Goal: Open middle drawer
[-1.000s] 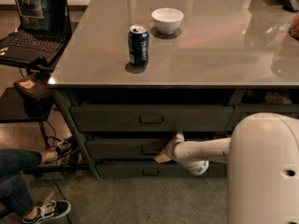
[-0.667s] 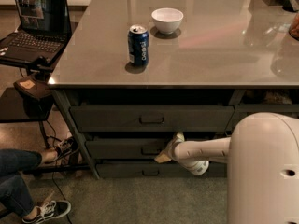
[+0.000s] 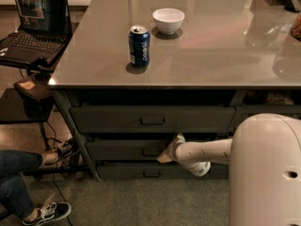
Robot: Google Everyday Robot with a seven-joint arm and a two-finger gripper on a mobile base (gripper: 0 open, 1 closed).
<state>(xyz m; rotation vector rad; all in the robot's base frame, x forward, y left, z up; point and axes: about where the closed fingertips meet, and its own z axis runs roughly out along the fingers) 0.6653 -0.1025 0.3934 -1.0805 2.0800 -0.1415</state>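
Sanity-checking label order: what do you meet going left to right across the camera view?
laptop → blue can → white bowl → robot body. The gripper is at the middle drawer handle, directly below the bowl, so it is left unranked.

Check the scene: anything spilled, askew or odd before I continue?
Nothing stands out. The can and bowl sit upright on the tabletop; the end effector is at the front of the middle drawer.

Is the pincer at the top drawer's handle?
No, the pincer sits at the middle drawer, beside its handle, below the top drawer.
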